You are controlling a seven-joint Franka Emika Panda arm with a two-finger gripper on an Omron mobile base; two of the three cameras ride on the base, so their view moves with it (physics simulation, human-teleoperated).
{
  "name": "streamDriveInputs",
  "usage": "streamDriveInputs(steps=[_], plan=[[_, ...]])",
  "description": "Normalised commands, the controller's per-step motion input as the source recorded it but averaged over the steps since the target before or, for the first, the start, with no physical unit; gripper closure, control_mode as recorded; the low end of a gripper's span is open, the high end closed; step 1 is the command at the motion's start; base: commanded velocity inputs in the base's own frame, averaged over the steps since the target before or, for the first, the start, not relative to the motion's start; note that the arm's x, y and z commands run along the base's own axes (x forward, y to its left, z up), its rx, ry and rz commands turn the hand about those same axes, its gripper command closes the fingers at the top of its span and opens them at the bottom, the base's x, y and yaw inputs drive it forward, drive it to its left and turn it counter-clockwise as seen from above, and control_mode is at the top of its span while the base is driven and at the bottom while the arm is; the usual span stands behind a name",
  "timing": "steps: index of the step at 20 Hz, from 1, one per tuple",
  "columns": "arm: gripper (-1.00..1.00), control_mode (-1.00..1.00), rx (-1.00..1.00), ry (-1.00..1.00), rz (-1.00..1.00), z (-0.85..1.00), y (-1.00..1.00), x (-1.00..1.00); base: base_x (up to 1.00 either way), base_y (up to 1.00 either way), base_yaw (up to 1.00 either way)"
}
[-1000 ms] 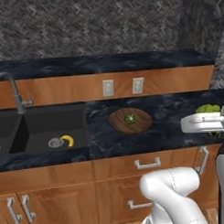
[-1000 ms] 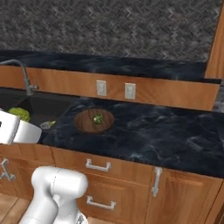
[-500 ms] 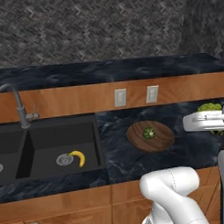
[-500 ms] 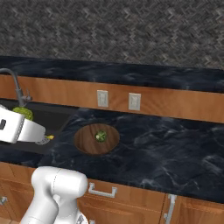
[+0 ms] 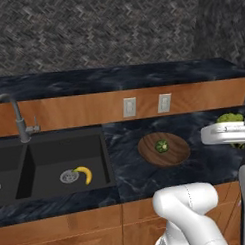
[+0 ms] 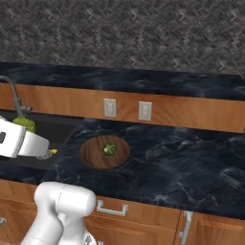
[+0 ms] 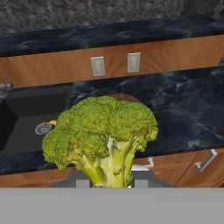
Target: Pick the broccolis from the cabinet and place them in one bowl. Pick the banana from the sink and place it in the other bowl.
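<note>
My gripper (image 5: 234,132) is shut on a broccoli (image 5: 230,118), carried in front of the counter and the wooden bowl (image 5: 176,155). A second broccoli (image 5: 162,145) lies in that bowl. In the hand view the held broccoli (image 7: 105,129) rises from the gripper (image 7: 109,180) and hides most of the bowl (image 7: 127,97). The right base view shows the held broccoli (image 6: 25,125) to the left of the bowl (image 6: 93,158), in front of the sink. The banana (image 5: 85,174) lies in the right basin of the black sink (image 5: 45,157), beside the drain. The cabinet and the other bowl are out of view.
A curved grey faucet (image 5: 16,115) stands behind the sink. Two wall outlets (image 5: 129,107) sit on the wooden backsplash. Dark marble counter (image 6: 182,167) stretches to the right of the bowl. Drawers with silver handles (image 6: 112,209) run below the counter edge.
Both base views have shifted, so the base has driven: the sink and bowl now lie further right and nearer in the left base view. The gripper still holds the broccoli.
</note>
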Motion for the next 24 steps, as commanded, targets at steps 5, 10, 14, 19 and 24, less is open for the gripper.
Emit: streamDriveInputs(steps=[5, 10, 14, 19, 24], plan=[[1.00, -1.00, 0.00, 0.17, 0.00, 0.00, -0.09, 0.46, 0.02, 0.00, 0.00], [1.00, -1.00, 0.02, 0.36, 0.00, -0.17, -0.16, 0.85, 0.00, 0.00, 0.00], [1.00, -1.00, 0.08, 0.34, 0.00, -0.47, -0.17, 0.87, 0.00, 0.00, 0.00], [1.00, -1.00, -0.02, 0.04, 0.04, -0.71, -0.06, 0.58, 0.00, 0.00, 0.00], [1.00, -1.00, -0.12, -0.24, 0.02, -0.45, -0.01, 0.12, 0.00, 0.00, 0.00]])
